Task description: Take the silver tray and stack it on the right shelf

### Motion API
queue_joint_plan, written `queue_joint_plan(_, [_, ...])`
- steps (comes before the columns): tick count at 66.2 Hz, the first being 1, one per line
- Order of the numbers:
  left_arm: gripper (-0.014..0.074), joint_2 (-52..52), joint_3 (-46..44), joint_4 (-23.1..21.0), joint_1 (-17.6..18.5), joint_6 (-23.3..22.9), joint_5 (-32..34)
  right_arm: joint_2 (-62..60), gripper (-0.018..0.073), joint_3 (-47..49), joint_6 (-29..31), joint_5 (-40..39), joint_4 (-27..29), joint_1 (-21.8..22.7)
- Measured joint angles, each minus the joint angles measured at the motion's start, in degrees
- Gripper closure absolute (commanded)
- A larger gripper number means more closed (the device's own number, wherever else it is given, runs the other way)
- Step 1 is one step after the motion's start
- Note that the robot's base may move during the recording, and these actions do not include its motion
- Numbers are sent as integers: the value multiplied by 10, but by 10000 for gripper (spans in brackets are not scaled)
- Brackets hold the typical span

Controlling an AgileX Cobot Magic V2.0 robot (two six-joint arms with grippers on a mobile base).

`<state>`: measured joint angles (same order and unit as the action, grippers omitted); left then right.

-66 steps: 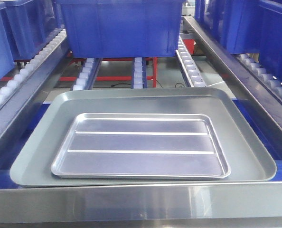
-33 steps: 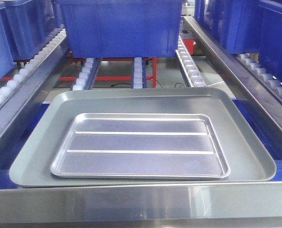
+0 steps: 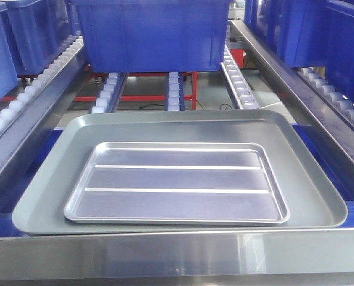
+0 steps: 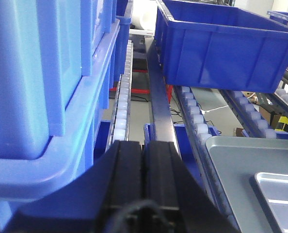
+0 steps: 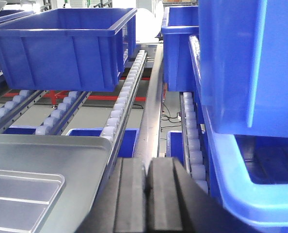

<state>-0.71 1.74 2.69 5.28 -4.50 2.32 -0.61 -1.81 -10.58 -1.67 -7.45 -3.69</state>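
Observation:
The silver tray, shiny with two long ridges, lies flat inside a larger matte grey tray on the middle roller lane. Its corner shows in the left wrist view and in the right wrist view. My left gripper is shut and empty, over the steel rail left of the trays. My right gripper is shut and empty, over the rail right of the trays. The right shelf, a roller lane, runs along the right side and carries blue bins. Neither gripper shows in the front view.
A big blue bin stands on the middle lane behind the trays. More blue bins fill the left lane and the right lane. A flat steel front bar crosses in front of the trays.

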Motion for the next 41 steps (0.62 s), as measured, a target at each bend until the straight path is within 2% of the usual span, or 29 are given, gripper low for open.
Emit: queue_joint_plan(41, [687, 0, 0, 0, 0, 1, 0, 0, 504, 0, 0, 0, 0, 0])
